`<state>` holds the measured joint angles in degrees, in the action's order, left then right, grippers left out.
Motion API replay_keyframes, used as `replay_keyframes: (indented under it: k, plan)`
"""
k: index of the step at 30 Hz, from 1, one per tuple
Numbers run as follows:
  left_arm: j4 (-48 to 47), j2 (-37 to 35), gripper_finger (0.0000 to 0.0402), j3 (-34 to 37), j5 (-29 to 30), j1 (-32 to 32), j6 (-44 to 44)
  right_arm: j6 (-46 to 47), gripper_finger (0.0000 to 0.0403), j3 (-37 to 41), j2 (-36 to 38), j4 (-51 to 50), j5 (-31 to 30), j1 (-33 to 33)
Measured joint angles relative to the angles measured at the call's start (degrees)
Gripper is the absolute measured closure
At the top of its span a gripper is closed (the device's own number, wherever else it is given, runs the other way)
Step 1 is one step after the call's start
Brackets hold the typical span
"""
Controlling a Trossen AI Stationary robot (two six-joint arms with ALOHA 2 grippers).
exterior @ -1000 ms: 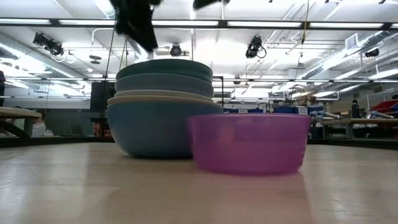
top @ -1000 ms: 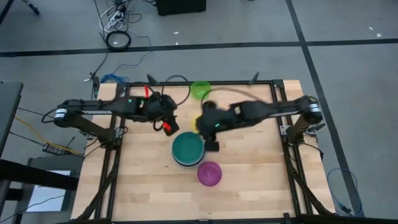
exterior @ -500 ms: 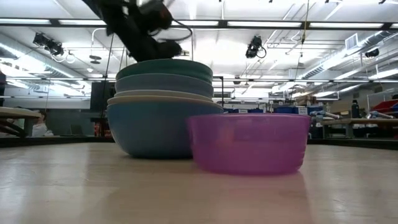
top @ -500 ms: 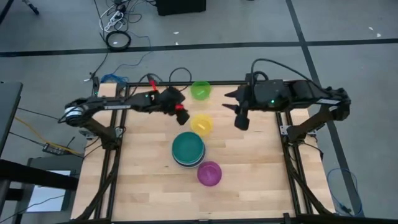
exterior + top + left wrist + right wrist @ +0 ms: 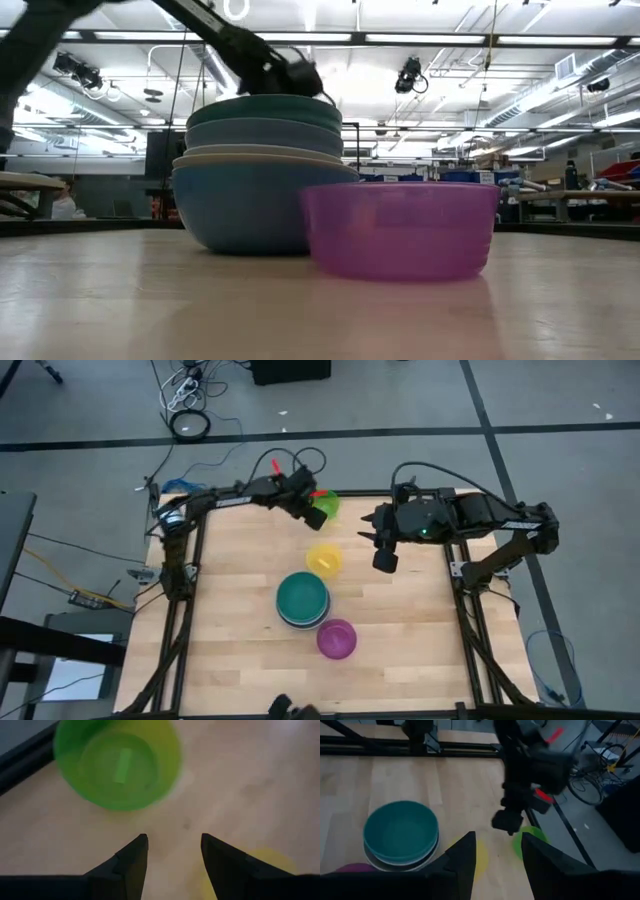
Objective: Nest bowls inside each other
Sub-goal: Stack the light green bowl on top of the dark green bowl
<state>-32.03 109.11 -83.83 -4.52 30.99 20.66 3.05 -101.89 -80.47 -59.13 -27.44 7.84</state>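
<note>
A green bowl [image 5: 331,502] stands upright at the table's far edge, and also shows in the left wrist view [image 5: 117,762]. My left gripper [image 5: 316,513] [image 5: 172,845] hangs open just on its near-left side, pointing steeply down, with nothing between its fingers. A yellow bowl [image 5: 323,559] sits nearer. A stack of nested bowls with a teal one on top [image 5: 302,598] [image 5: 260,170] rests mid-table, with a magenta bowl [image 5: 337,639] [image 5: 400,230] in front of it. My right gripper [image 5: 384,560] [image 5: 497,850] hangs open, high, right of the yellow bowl.
A dark frame rail [image 5: 20,765] runs along the far edge just behind the green bowl. Bare wood [image 5: 240,610] lies left of the stack and at the right [image 5: 410,620]. My left arm [image 5: 520,805] shows in the right wrist view above the green bowl.
My left gripper has swung toward the table's far edge and rightward, sinking and rolling, from the left of the stack to the green bowl. My right gripper has drawn back from over the yellow bowl toward the right edge and risen. The bowls have stayed in place.
</note>
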Motion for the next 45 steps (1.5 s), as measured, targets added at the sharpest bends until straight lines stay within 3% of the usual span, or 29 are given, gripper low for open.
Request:
replay_keyframes:
  k: [7, 27, 31, 37, 45]
  plan:
    - [-5.0, 7.9, 0.0208, -8.1, 0.4, 3.8, -0.6, -0.3, 0.0263, 0.0, 0.0, -0.4, 0.0, 0.0]
    - [-3.3, 13.4, 0.0210, -9.1, -3.0, 7.6, 2.1, -2.8, 0.0268, 0.0, 0.0, 1.7, 0.0, 0.0]
    - [-2.6, 15.1, 0.0245, -9.0, -3.7, 7.4, 1.1, -2.7, 0.0271, 0.0, 0.0, 1.9, 0.0, 0.0]
    - [-4.4, 14.9, 0.0384, -9.7, -7.8, 7.2, -6.5, -2.7, 0.0273, 0.0, 0.0, 2.0, -0.1, 0.2]
    - [-19.7, 14.1, 0.0397, -15.7, -6.6, 3.4, -18.7, -2.8, 0.0278, 0.0, 0.0, 0.9, -1.7, 0.2]
